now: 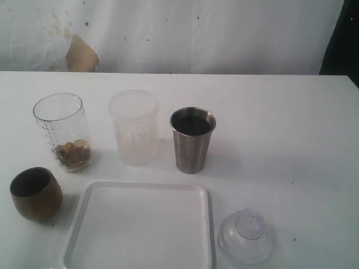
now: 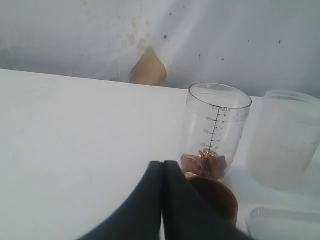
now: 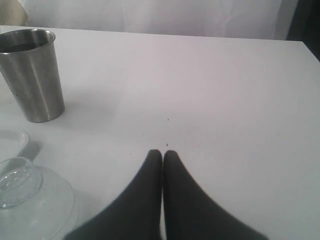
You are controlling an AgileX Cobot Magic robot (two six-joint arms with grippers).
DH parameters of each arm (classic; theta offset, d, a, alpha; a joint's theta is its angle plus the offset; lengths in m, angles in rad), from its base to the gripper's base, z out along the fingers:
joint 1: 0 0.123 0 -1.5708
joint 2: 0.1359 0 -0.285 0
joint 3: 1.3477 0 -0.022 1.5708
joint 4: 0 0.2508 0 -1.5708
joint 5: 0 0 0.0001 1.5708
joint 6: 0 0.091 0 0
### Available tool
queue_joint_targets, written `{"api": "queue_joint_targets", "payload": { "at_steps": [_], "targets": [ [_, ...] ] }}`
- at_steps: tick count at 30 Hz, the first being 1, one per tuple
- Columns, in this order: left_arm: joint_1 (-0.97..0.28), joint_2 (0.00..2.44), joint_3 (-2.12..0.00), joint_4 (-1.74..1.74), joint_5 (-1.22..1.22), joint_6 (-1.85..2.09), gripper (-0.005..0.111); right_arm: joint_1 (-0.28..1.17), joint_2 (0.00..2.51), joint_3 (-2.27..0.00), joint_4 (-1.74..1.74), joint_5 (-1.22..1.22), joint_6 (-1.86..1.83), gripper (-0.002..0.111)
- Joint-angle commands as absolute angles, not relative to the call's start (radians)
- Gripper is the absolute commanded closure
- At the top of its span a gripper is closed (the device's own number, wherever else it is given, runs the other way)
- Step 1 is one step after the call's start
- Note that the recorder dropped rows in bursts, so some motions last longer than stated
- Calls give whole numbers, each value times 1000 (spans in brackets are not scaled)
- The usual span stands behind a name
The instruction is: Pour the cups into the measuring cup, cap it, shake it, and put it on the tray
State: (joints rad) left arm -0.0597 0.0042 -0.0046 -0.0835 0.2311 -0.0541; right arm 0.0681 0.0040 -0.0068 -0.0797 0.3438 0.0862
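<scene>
The clear measuring cup (image 1: pixel 61 131) (image 2: pixel 216 131) stands upright at the left with brown and gold pieces in its bottom. Beside it stand the frosted tumbler (image 1: pixel 133 128) (image 2: pixel 286 140) and the steel tumbler (image 1: pixel 192 139) (image 3: pixel 34 74). The brown-gold cup (image 1: pixel 35 193) (image 2: pixel 218 196) sits at the front left, upright. The white tray (image 1: pixel 140 227) lies at the front middle. A clear domed cap (image 1: pixel 245 235) (image 3: pixel 17 181) rests right of the tray. My left gripper (image 2: pixel 162 164) is shut and empty, just short of the brown-gold cup. My right gripper (image 3: pixel 162 153) is shut and empty above bare table. Neither gripper shows in the exterior view.
A white wall with a brown patch (image 1: pixel 81 54) backs the table. A dark object (image 1: pixel 343 39) stands at the far right corner. Bare white tabletop (image 1: pixel 291 129) stretches to the right of the steel tumbler.
</scene>
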Motion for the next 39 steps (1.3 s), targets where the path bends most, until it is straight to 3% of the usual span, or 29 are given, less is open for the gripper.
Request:
{"api": "queue_joint_targets", "payload": {
  "at_steps": [1, 9, 18, 25, 28, 34, 39],
  "targets": [
    [-66, 0, 0, -76, 233, -21, 107, 70, 0, 0, -80, 344, 83, 108],
    [-66, 0, 0, -74, 233, -22, 107, 70, 0, 0, -153, 314, 13, 108],
    [-66, 0, 0, -74, 233, -22, 107, 70, 0, 0, -309, 50, -104, 108],
    [-66, 0, 0, -74, 233, -22, 107, 70, 0, 0, -51, -454, 736, 108],
    [-66, 0, 0, -74, 233, -22, 107, 70, 0, -15, -135, -535, 765, 108],
    [-66, 0, 0, -74, 233, -22, 107, 70, 249, -124, -177, -558, 511, 108],
    [-66, 0, 0, -74, 233, -22, 107, 70, 600, -252, -417, -659, 501, 108]
  ]
}}
